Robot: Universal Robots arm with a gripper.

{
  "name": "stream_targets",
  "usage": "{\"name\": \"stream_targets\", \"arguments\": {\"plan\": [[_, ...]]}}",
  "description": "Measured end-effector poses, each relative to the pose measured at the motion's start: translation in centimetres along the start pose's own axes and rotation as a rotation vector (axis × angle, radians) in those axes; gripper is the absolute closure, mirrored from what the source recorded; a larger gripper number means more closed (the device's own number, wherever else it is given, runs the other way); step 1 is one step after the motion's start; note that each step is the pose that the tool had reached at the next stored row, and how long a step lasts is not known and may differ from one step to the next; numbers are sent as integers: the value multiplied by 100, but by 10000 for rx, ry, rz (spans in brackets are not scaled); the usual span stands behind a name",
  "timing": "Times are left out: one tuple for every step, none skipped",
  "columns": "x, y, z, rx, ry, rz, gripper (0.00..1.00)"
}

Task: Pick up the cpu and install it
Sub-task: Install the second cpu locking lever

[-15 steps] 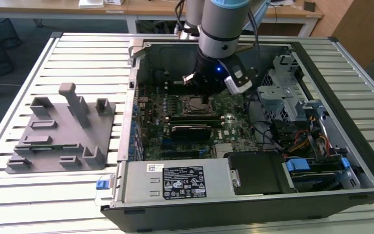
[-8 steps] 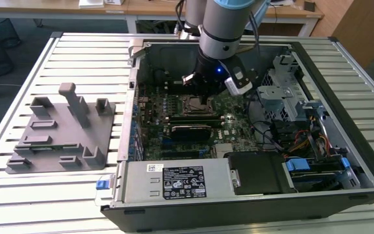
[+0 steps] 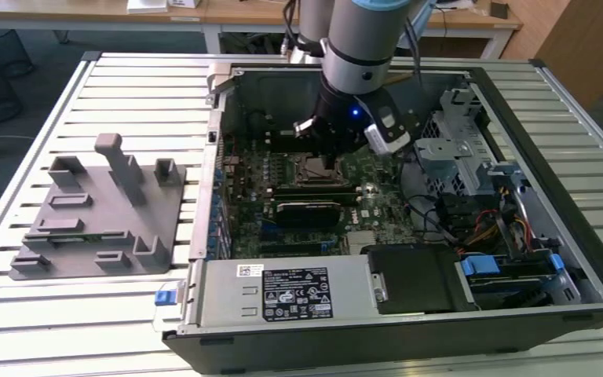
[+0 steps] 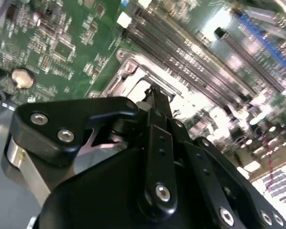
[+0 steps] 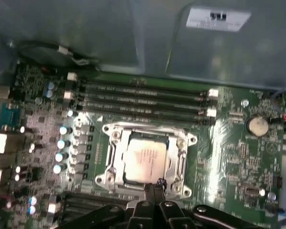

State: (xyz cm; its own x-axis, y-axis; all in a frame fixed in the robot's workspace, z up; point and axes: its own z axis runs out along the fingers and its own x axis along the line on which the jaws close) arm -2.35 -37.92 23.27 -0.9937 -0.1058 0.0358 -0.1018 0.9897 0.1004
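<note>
Nearest me in the first wrist view, I see the gripper [image 5: 154, 188] with its black fingers pressed together to a narrow tip, holding nothing. Just beyond that tip the cpu [image 5: 145, 160] lies flat inside the socket frame [image 5: 111, 164] on the green motherboard [image 5: 238, 148], its pale metal top facing up. In the exterior view, the arm [image 3: 359, 47] hangs over the open computer case [image 3: 553, 267]; the grey fixture tray [image 3: 97, 220] sits well apart on the exterior view's left.
</note>
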Motion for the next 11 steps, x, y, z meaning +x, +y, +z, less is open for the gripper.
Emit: {"name": "stream_targets", "arguments": {"plan": [[3, -32, -1, 0, 0, 0, 89], [7, -61, -2, 1, 0, -1, 89], [14, -84, -1, -2, 0, -1, 89], [29, -98, 1, -6, -1, 1, 89], [52, -105, 5, -13, -2, -2, 89], [80, -108, 8, -25, -2, -7, 89], [110, -107, 13, -33, -3, -11, 89], [142, -106, 17, -38, -3, -15, 89], [169, -106, 22, -43, -3, -18, 89], [192, -105, 29, -46, -4, -18, 89], [209, -104, 37, -46, -4, -17, 89]]}}
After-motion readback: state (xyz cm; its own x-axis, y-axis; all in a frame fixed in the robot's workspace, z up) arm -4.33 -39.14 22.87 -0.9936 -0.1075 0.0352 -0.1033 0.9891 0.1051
